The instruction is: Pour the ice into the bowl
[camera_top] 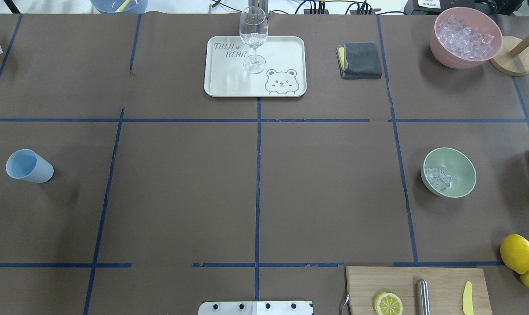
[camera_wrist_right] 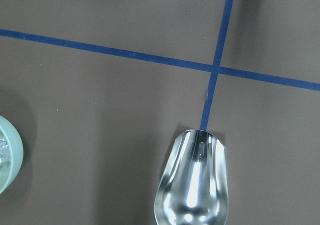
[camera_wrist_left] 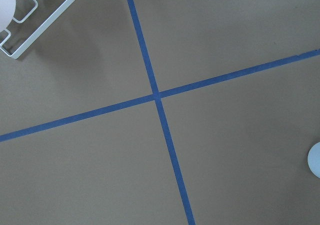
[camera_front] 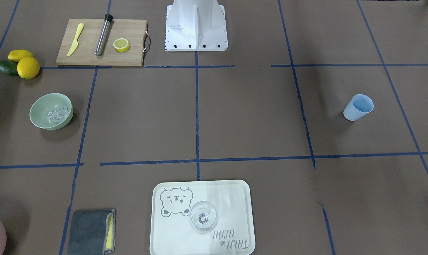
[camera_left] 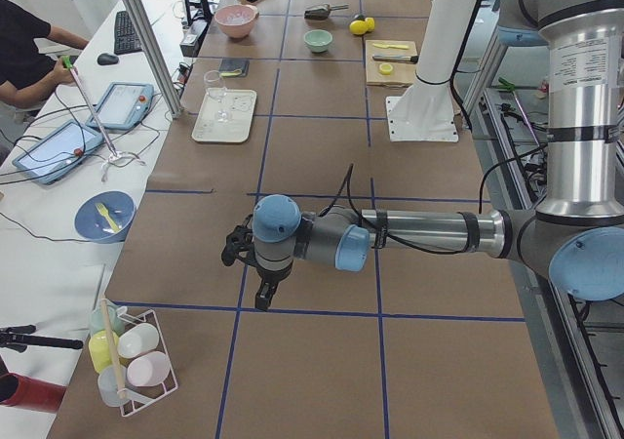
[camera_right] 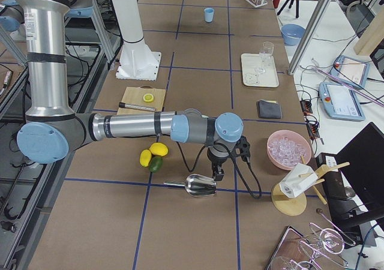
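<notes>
The mint-green bowl [camera_front: 40, 109] stands on the brown table with a small heap of clear ice [camera_front: 59, 113] inside; it also shows in the overhead view [camera_top: 460, 168] with the ice [camera_top: 438, 178]. My right gripper [camera_right: 217, 175] hangs just above a metal scoop [camera_right: 200, 186] that lies on the table; I cannot tell if it is open or shut. The right wrist view shows the scoop [camera_wrist_right: 192, 185] empty and the bowl's rim [camera_wrist_right: 11, 157] at the left edge. My left gripper [camera_left: 263, 299] hovers over bare table far from the bowl; its state is unclear.
A pink container [camera_top: 448, 50] of ice stands at the far right. A light blue cup [camera_top: 29, 166] is on the left side. A tray [camera_top: 229, 83] holds a wine glass [camera_top: 253, 39]. A grey cloth [camera_top: 360, 60], cutting board [camera_top: 404, 280] and lemons [camera_top: 517, 253] are around.
</notes>
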You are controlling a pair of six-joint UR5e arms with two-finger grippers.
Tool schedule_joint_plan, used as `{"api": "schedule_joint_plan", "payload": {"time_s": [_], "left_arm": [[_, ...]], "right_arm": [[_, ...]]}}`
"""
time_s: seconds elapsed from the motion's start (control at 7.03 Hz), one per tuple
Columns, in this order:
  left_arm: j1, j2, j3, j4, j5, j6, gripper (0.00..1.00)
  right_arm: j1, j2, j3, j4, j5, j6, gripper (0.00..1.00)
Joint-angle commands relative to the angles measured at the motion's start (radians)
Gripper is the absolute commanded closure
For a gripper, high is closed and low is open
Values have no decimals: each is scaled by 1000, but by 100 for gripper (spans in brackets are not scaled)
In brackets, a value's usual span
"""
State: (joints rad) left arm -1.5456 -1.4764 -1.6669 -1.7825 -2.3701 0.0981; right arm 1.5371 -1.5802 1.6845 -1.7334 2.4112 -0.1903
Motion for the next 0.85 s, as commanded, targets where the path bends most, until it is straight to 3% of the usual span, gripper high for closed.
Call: {"api": "schedule_joint_plan", "payload": {"time_s": [0.0, 0.28, 0.71], "left_arm": [[4, -4, 6, 3, 0, 0, 0], [9, -36, 1, 149, 2, 0, 0], [5, -41, 1, 180, 2, 0, 0]], "right_arm": [[0, -3, 0, 0, 0, 0, 0], [0, -3, 1, 1, 2, 0, 0], [0, -1, 4, 3, -1, 0, 0]]}}
